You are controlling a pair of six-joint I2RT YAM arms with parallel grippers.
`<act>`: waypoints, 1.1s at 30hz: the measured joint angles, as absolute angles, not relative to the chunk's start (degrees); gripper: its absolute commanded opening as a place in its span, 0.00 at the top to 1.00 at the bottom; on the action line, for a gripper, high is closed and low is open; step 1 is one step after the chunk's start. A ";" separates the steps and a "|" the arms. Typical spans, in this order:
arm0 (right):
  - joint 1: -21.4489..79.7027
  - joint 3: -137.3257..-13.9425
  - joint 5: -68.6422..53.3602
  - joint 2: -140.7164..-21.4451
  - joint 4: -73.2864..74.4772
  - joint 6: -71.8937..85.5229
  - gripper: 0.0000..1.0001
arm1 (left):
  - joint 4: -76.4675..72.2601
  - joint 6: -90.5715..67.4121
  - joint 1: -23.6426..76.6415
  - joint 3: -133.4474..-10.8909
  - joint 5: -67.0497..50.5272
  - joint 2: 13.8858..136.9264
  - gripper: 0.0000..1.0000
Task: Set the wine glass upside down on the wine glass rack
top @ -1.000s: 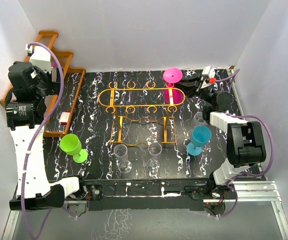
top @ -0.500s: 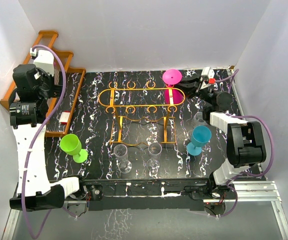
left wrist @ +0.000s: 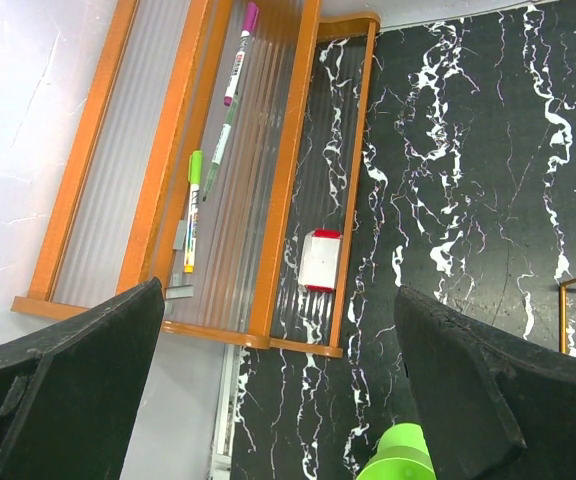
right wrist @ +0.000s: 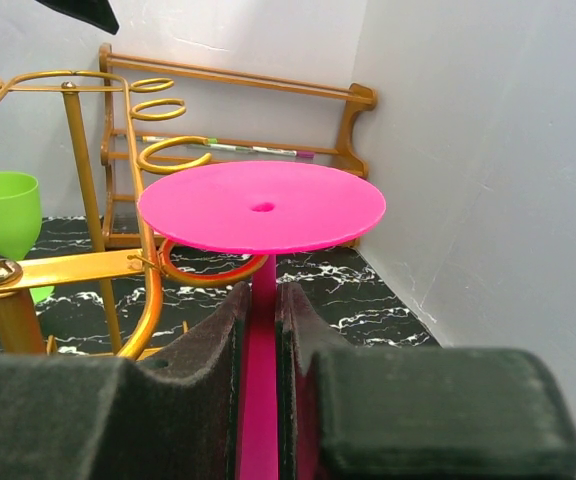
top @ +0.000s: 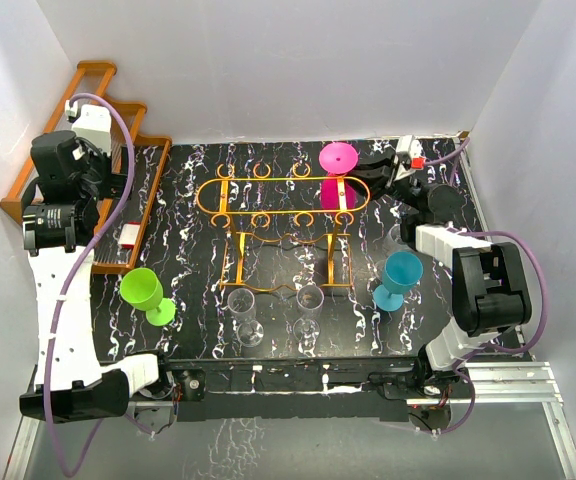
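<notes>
The pink wine glass (top: 338, 158) is upside down, its flat base (right wrist: 261, 205) on top. My right gripper (top: 371, 171) (right wrist: 261, 296) is shut on its stem. The glass hangs at the right end of the orange-gold wine glass rack (top: 278, 179) (right wrist: 58, 270), with its bowl down behind the oval frame's back rail. An open ring of the rack lies just behind the stem in the right wrist view. Far to the left my left gripper (top: 113, 180) (left wrist: 278, 296) stands open and holds nothing, above the table's left edge.
A stepped wooden shelf (top: 88, 100) (left wrist: 288, 150) with markers (left wrist: 193, 210) and a small white-and-red box (left wrist: 320, 260) lines the left side. A green glass (top: 143, 290) (left wrist: 398, 455), two clear glasses (top: 243, 310), and a teal glass (top: 401, 275) stand in front of the rack.
My right gripper has carried the pink glass a little to the left, further over the rack's right end. The left arm has shifted slightly down.
</notes>
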State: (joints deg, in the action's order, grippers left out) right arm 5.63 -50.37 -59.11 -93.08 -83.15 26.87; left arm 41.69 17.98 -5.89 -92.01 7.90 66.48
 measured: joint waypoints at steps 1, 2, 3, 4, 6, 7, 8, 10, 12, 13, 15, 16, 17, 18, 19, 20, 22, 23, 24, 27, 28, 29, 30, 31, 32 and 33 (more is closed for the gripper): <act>5.63 -50.30 -59.09 -93.03 -83.15 26.87 0.92 | 41.76 17.98 -5.89 -91.98 7.90 66.48 0.03; 5.63 -50.09 -59.09 -92.95 -83.15 26.85 0.92 | 41.82 17.98 -5.89 -91.96 7.92 66.48 0.03; 5.63 -49.82 -59.13 -92.82 -83.15 26.83 0.92 | 41.91 17.98 -5.89 -91.88 7.90 66.48 0.03; 5.63 -49.67 -59.16 -92.71 -83.15 26.83 0.92 | 41.95 17.98 -5.89 -91.85 7.92 66.48 0.03; 5.63 -49.36 -59.16 -92.38 -83.15 26.79 0.92 | 42.17 17.98 -5.89 -91.70 7.90 66.48 0.03; 5.63 -49.08 -59.24 -92.14 -83.15 26.76 0.92 | 42.26 17.98 -5.89 -91.66 7.90 66.48 0.03; 5.63 -48.86 -59.37 -91.92 -83.15 26.68 0.92 | 42.28 17.98 -5.89 -91.50 7.90 66.46 0.03; 5.65 -48.77 -59.55 -91.74 -83.15 26.61 0.92 | 42.37 17.96 -5.89 -91.22 7.90 66.41 0.03; 5.67 -48.29 -59.55 -91.53 -83.15 26.57 0.92 | 42.57 17.96 -5.89 -90.96 7.90 66.41 0.03; 5.67 -47.94 -59.57 -91.44 -83.15 26.52 0.92 | 42.61 17.96 -5.89 -90.91 7.90 66.41 0.03; 5.67 -47.44 -59.55 -91.44 -83.15 26.44 0.89 | 42.59 17.96 -5.89 -90.89 7.90 66.39 0.03; 5.65 -47.18 -59.44 -91.31 -83.15 26.39 0.85 | 42.59 17.96 -5.89 -90.87 7.90 66.37 0.03; 5.65 -46.98 -59.37 -91.18 -83.15 26.33 0.77 | 42.59 17.96 -5.89 -90.83 7.90 66.35 0.03; 5.65 -46.76 -59.31 -91.02 -83.15 26.24 0.73 | 42.59 17.93 -5.89 -90.78 7.90 66.35 0.03; 5.65 -46.48 -59.24 -90.78 -83.15 26.17 0.72 | 42.59 17.93 -5.89 -90.74 7.90 66.35 0.03; 5.61 -46.19 -59.29 -90.54 -83.15 25.98 0.72 | 42.63 17.91 -5.89 -90.72 7.90 66.35 0.03; 5.61 -45.95 -59.53 -90.45 -83.15 25.63 0.72 | 42.63 17.91 -5.89 -90.67 7.90 66.35 0.03; 5.61 -45.95 -59.55 -90.45 -83.15 25.56 0.72 | 42.63 17.91 -5.89 -90.61 7.90 66.32 0.03; 5.56 -45.95 -59.53 -90.45 -83.15 25.52 0.72 | 42.68 17.91 -5.89 -90.56 7.90 66.30 0.03; 4.91 -45.93 -59.55 -90.45 -83.15 25.43 0.69 | 42.76 17.85 -5.89 -89.97 7.86 66.13 0.03; 4.56 -45.93 -59.55 -90.39 -83.15 25.39 0.62 | 42.89 17.78 -5.89 -89.86 7.86 66.13 0.03; 4.03 -45.89 -59.51 -90.32 -83.18 25.39 0.55 | 42.94 17.76 -5.89 -89.71 7.86 66.13 0.03; 3.51 -45.78 -59.51 -90.17 -83.15 25.50 0.49 | 42.92 17.72 -5.89 -89.45 7.84 66.06 0.03; 2.85 -45.47 -59.48 -89.89 -83.15 25.45 0.44 | 42.94 17.67 -5.89 -89.12 7.84 65.95 0.03; 2.13 -45.10 -59.48 -89.52 -83.15 25.39 0.38 | 43.05 17.61 -5.89 -88.88 7.84 65.89 0.03; 1.52 -44.93 -59.48 -89.21 -83.15 25.30 0.34 | 43.11 17.56 -5.89 -88.77 7.81 65.87 0.03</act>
